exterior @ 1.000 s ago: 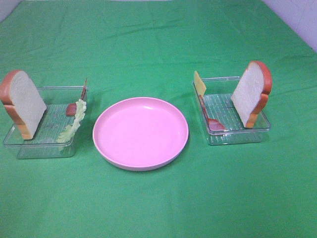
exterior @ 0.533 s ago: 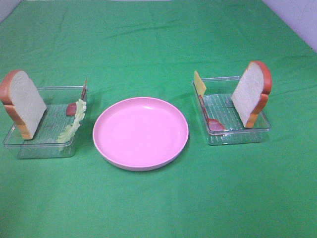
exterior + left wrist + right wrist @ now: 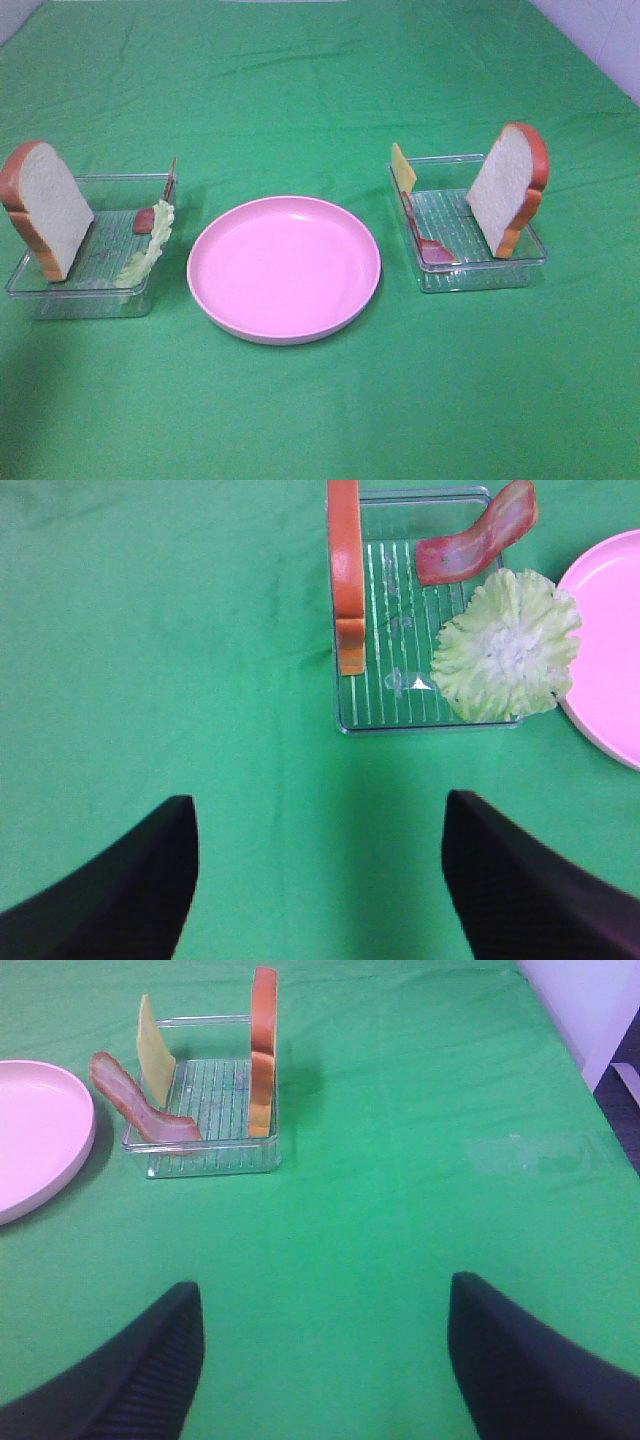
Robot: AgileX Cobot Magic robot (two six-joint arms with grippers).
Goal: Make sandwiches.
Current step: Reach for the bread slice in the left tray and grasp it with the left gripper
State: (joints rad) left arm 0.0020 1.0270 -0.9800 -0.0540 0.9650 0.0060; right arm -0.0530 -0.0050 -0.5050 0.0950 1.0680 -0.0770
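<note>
The sandwich parts sit apart in two clear trays. The left tray (image 3: 90, 290) holds an upright bread slice (image 3: 45, 205), a lettuce leaf (image 3: 148, 250) and a red bacon strip (image 3: 150, 218). The right tray (image 3: 480, 275) holds another upright bread slice (image 3: 510, 185), a yellow cheese slice (image 3: 402, 168) and a bacon strip (image 3: 430, 245). My left gripper (image 3: 320, 880) is open above the cloth, short of the lettuce (image 3: 505, 645) and bread (image 3: 346, 580). My right gripper (image 3: 325, 1365) is open too, well short of its bread (image 3: 263, 1050), cheese (image 3: 155, 1050) and bacon (image 3: 135, 1100). Neither gripper shows in the exterior view.
A round pink plate (image 3: 284, 266) with nothing on it lies between the trays on the green cloth. The plate's rim shows in both wrist views (image 3: 610, 670) (image 3: 40, 1130). A white wall edge (image 3: 600, 40) borders the table at the back right.
</note>
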